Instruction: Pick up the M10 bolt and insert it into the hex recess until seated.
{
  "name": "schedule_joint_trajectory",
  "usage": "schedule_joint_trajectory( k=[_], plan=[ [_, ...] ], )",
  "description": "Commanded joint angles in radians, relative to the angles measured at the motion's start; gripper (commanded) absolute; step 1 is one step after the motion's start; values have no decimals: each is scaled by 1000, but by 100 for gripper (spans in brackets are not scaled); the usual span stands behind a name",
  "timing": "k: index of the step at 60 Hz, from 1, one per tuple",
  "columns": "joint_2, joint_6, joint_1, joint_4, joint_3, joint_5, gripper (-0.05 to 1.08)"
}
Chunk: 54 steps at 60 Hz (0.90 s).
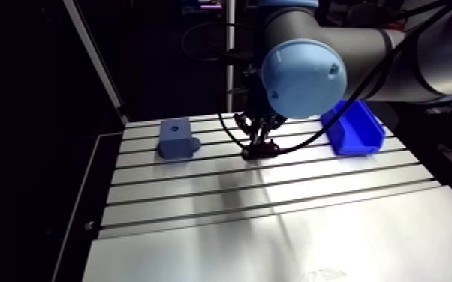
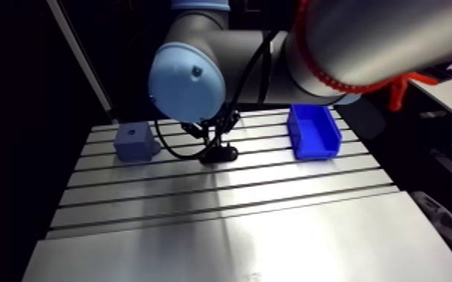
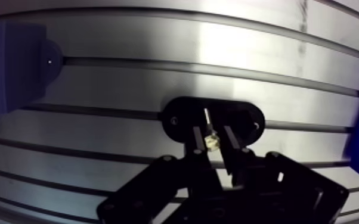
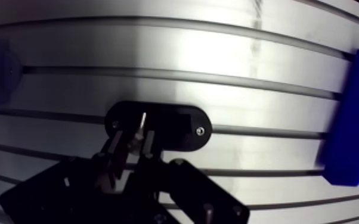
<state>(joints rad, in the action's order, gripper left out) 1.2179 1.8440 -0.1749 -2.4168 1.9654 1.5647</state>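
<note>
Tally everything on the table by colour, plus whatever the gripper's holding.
Blue: 2, block and bin
Black: 1, oval plate
Metallic: 1, bolt
Total: 4

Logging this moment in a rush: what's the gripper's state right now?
Gripper: open around the bolt, which stands between its fingers over the black oval plate.

Slotted aluminium table (image 1: 274,240) with grey-blue block (image 1: 177,139), black oval fixture (image 3: 185,116), blue bin (image 1: 353,127).
</note>
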Motion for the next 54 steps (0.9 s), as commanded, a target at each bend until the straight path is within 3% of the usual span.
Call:
schedule_joint_trajectory(
  k=[1, 37, 47, 54],
  plan=[
    [4, 3, 0, 0, -4, -2, 75],
    [70, 70, 32, 101, -95, -7, 80],
    [89, 101, 42, 194, -164, -1, 80],
    [94, 110, 53, 321, -231, -1, 81]
  ],
)
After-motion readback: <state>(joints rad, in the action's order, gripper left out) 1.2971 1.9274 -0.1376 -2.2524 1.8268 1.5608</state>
